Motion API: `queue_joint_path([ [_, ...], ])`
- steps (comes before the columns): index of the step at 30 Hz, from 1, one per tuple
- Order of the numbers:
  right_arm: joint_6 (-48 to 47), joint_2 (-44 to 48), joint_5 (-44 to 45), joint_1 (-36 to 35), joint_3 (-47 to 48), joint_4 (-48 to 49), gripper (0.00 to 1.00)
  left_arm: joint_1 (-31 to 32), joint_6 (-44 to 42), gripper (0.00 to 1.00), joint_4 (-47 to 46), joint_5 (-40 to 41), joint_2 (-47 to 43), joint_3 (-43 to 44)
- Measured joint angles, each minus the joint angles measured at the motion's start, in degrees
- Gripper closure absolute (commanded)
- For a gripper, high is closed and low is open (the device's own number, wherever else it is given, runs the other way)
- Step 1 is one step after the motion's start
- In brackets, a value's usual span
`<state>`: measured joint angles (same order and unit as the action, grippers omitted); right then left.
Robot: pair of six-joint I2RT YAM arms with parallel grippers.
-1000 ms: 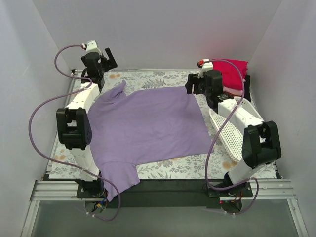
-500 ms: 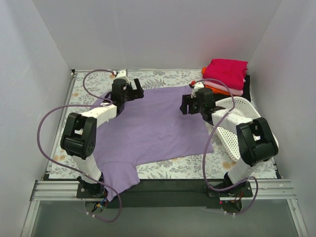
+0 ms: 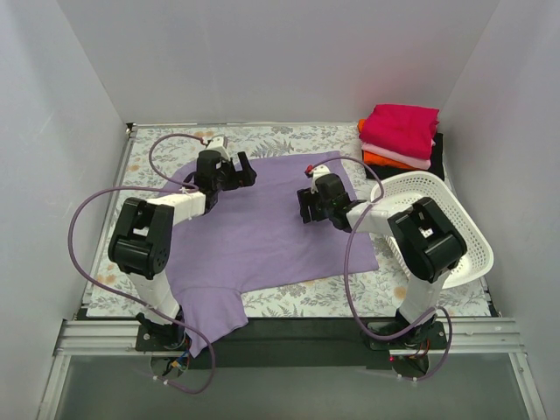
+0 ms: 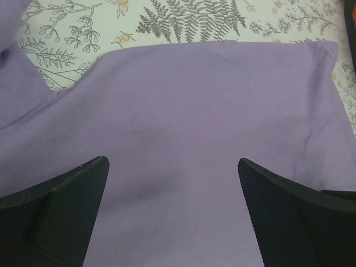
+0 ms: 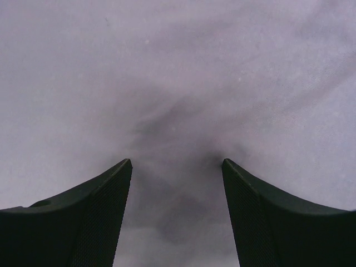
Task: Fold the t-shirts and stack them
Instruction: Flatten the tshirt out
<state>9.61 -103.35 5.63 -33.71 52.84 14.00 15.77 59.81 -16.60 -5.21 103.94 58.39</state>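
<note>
The lavender t-shirt (image 3: pixel 262 232) lies spread flat over the middle of the floral surface (image 3: pixel 280 137), one sleeve draped past the near edge at the left. The left hand (image 3: pixel 231 171) hovers over its far-left part, fingers wide apart, holding nothing. The right hand (image 3: pixel 308 203) sits low over the shirt's right half, fingers partly apart, gripping nothing. Folded t-shirts (image 3: pixel 401 129) are stacked in the far right corner, behind a white lattice basket (image 3: pixel 455 229).

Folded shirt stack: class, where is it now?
In the top view, the folded stack sits at the far right corner of the table, just behind the white basket.
</note>
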Motion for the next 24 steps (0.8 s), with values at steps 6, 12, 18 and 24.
queue_joint_path([
  [6, 1.07, -1.27, 4.98, -1.97, 1.36, -0.59, 0.4, 0.09, -0.44, 0.06, 0.09, -0.37, -0.35, -0.35],
  [12, 2.75, -1.92, 9.03, -2.82, 2.62, -3.04, 0.4, -0.74, -1.66, 0.05, 2.54, 0.39, -1.53, 4.63],
  [18, 5.16, 1.64, 11.37, -2.84, -1.64, -4.07, 0.39, -7.06, -1.75, 0.04, 3.37, 1.53, -1.84, 10.99],
  [24, 7.41, 7.08, 12.79, -2.82, -6.93, -6.6, 0.39, -13.44, -1.81, 0.05, 4.94, 4.79, -0.46, 13.68],
])
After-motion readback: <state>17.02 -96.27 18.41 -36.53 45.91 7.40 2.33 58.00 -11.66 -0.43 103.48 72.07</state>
